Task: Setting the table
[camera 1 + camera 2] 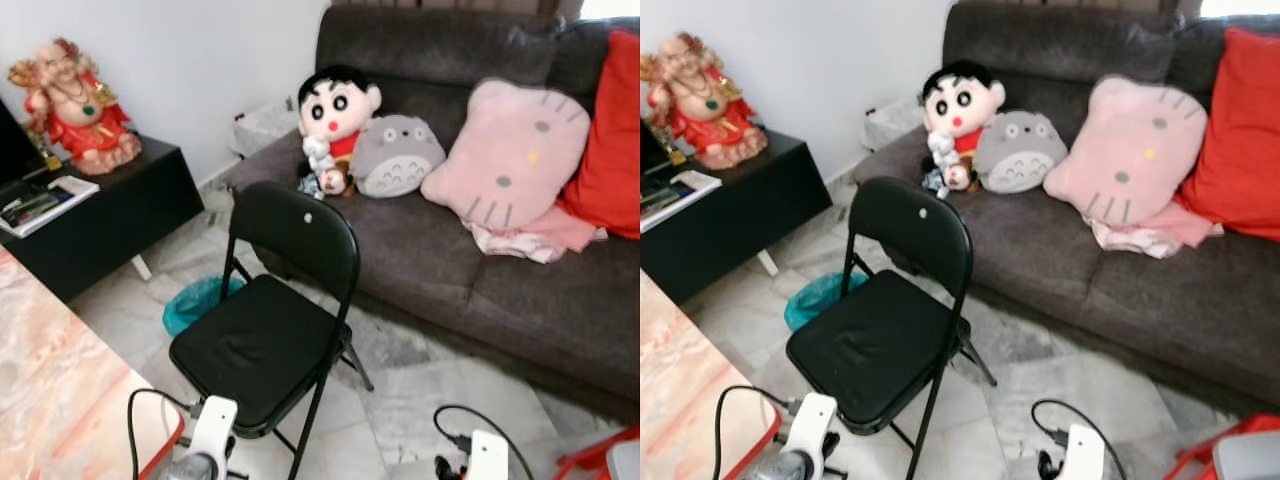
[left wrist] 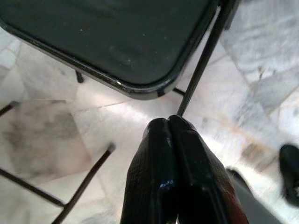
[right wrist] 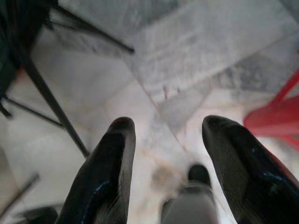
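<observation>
Both my arms hang low with nothing in them, which suits a moment when I seem to be between errands rather than placing anything. My left gripper (image 2: pixel 170 128) has its two black fingers pressed together, pointing down at the marble floor (image 2: pixel 261 70) just by the front corner of the black folding chair (image 1: pixel 270 330). My right gripper (image 3: pixel 166 140) has its fingers spread wide apart over bare floor, near a red frame (image 3: pixel 275 116) that I cannot identify. The table I am to set shows as a marbled pink corner with a red edge (image 1: pixel 50 380) at my left, close beside the chair; I see no dish or cutlery on the part in view. Ahead stands one grey sofa (image 1: pixel 480 270) carrying one boy doll (image 1: pixel 332 115), one grey Totoro cushion (image 1: pixel 397 155), one pink Hello Kitty cushion (image 1: pixel 510 155) and one red cushion (image 1: pixel 612 140). One laughing Buddha figure (image 1: pixel 75 105) sits on the black side cabinet (image 1: pixel 110 215).
</observation>
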`<state>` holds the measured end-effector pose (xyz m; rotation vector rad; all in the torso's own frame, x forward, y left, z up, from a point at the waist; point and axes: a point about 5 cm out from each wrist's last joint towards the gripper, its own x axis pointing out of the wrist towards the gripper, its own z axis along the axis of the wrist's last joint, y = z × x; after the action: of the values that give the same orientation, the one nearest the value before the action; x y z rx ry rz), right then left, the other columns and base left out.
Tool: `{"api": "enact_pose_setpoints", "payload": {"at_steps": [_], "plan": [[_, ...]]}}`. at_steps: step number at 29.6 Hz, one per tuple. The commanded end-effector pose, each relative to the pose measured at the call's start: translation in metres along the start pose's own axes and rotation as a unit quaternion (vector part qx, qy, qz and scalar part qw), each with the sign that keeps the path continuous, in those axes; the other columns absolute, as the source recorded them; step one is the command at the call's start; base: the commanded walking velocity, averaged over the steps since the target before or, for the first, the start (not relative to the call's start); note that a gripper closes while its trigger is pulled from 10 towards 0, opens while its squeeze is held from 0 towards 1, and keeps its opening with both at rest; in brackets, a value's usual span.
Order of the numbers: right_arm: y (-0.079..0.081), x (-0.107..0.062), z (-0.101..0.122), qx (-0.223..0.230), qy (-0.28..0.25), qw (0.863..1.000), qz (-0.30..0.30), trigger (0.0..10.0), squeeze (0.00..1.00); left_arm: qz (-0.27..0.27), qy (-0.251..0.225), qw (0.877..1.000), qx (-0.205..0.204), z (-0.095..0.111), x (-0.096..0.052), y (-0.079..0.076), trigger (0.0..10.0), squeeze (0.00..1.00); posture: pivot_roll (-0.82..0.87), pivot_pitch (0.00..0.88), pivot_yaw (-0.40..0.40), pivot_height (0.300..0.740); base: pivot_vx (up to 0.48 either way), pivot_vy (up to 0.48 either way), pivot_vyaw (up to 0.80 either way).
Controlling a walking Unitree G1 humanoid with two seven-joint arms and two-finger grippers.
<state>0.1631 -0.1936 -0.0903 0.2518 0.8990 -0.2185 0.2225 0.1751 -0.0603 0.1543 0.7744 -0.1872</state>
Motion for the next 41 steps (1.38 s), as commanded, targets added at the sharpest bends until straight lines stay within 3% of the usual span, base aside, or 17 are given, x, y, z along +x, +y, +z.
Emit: {"api": "enact_pose_setpoints", "payload": {"at_steps": [1, 12, 22, 41], "plan": [[0.0056, -0.0001, -0.0029, 0.008, 0.002, 1.0, 0.006, 10.0, 0.0, 0.007, 0.025, 1.0, -0.005, -0.0144, -0.0043, 0.0052, 10.0, 0.0, -0.14, 0.0, 0.098, 0.74, 0.0, 0.0, 0.8], [0.0051, 0.0002, -0.0018, 0.013, 0.001, 1.0, 0.003, 10.0, 0.0, 0.002, 0.024, 1.0, -0.006, -0.0134, -0.0035, 0.0021, 10.0, 0.0, -0.13, 0.0, 0.094, 0.74, 0.0, 0.0, 0.78], [0.001, 0.0004, -0.0005, 0.034, 0.001, 0.999, -0.013, 10.0, 0.0, 0.0, 0.041, 0.999, 0.005, -0.0185, -0.0045, 0.0015, 10.0, 0.0, -0.13, 0.0, 0.099, 0.74, 0.0, 0.0, 0.0], [-0.0027, 0.0006, 0.0019, 0.045, -0.002, 0.999, -0.029, 10.0, 0.0, 0.003, 0.043, 0.999, 0.011, -0.0171, -0.0042, 0.004, 10.0, 0.0, -0.13, 0.0, 0.097, 0.74, -0.247, 0.0, 0.0]]}}
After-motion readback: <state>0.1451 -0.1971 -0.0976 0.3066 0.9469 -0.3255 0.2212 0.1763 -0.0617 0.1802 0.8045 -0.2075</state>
